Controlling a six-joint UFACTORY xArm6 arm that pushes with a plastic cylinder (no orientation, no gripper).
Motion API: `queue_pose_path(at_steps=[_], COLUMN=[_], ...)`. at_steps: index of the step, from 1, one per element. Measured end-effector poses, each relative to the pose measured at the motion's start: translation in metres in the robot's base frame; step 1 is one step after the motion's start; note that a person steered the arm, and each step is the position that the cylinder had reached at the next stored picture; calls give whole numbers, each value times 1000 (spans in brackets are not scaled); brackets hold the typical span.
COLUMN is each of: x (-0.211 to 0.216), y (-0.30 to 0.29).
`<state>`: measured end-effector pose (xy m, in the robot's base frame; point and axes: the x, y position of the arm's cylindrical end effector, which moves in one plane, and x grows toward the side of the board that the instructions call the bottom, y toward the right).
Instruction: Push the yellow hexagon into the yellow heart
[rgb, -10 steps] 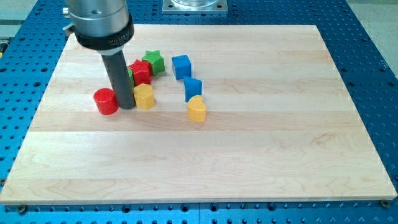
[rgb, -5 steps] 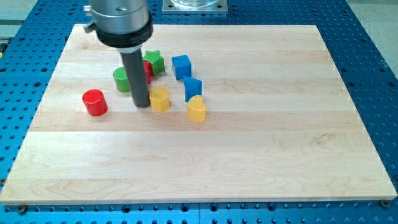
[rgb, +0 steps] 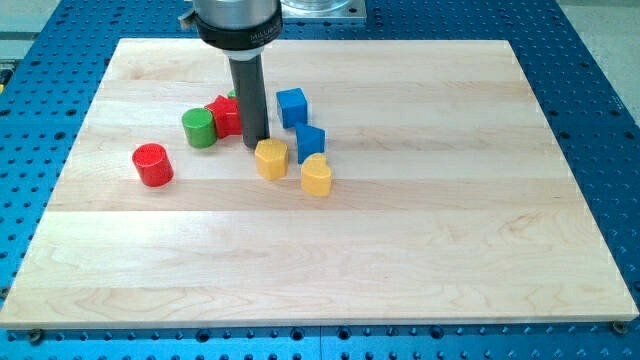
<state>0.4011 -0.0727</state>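
Observation:
The yellow hexagon (rgb: 270, 158) sits on the wooden board, a short gap to the left of the yellow heart (rgb: 317, 175). The two are close but apart. My tip (rgb: 256, 145) rests on the board just above and left of the hexagon, touching or almost touching its upper left side. The rod rises from there and hides part of the green star behind it.
A blue block (rgb: 310, 142) stands just above the heart, and a blue cube (rgb: 291, 106) above that. A red star (rgb: 225, 116) and a green cylinder (rgb: 199, 128) lie left of the rod. A red cylinder (rgb: 152, 164) stands alone further left.
My tip has moved right and slightly up the view. The yellow hexagon has been pushed right, closer to the heart. The red cylinder shifted left and the green cylinder came into sight.

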Motion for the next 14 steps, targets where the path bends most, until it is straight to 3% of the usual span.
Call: queue_pose_path(at_steps=[4, 5, 7, 11, 14], x=[54, 55, -5, 70, 44], y=[-9, -9, 4, 12, 43])
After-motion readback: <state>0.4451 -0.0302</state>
